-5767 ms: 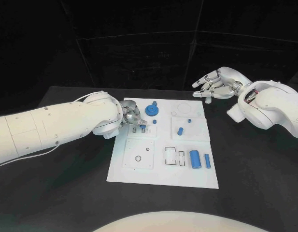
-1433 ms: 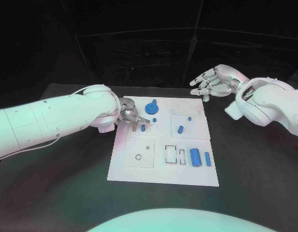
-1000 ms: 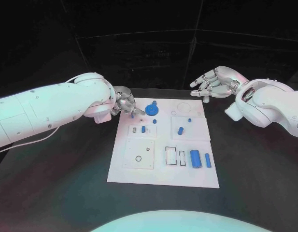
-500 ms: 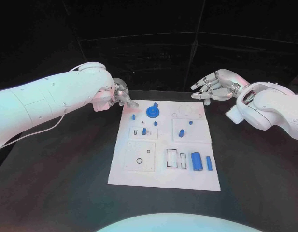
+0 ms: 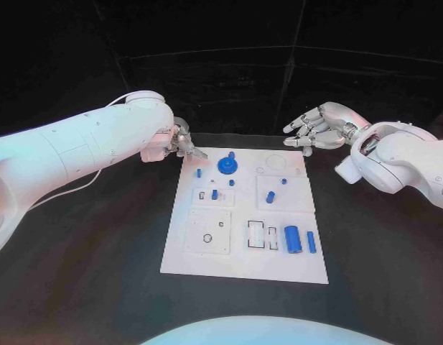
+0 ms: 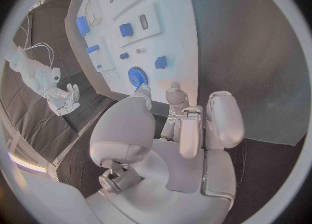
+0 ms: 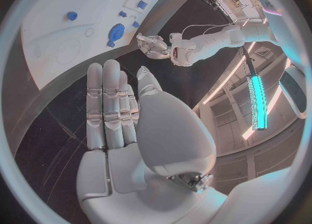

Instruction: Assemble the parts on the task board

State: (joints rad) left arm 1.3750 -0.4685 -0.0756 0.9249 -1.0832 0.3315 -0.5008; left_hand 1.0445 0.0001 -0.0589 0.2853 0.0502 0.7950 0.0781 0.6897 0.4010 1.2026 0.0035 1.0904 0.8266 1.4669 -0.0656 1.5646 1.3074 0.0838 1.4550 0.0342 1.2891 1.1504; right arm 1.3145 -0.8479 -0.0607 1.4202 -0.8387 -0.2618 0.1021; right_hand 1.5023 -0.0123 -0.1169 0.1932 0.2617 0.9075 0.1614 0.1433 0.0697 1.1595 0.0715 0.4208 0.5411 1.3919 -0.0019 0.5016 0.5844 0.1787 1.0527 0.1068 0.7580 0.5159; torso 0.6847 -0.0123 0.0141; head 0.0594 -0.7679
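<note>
Above the board's (image 5: 244,267) far corners both hands hover off the parts: left hand (image 5: 179,138) and right hand (image 5: 319,130) hold nothing, fingers apart, probably between picks.

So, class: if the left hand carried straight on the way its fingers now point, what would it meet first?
Probably the task board at its far corner, near the round blue gear. The left hand hovers off that corner, fingers aimed at it. Its height above the board is unclear.
</note>
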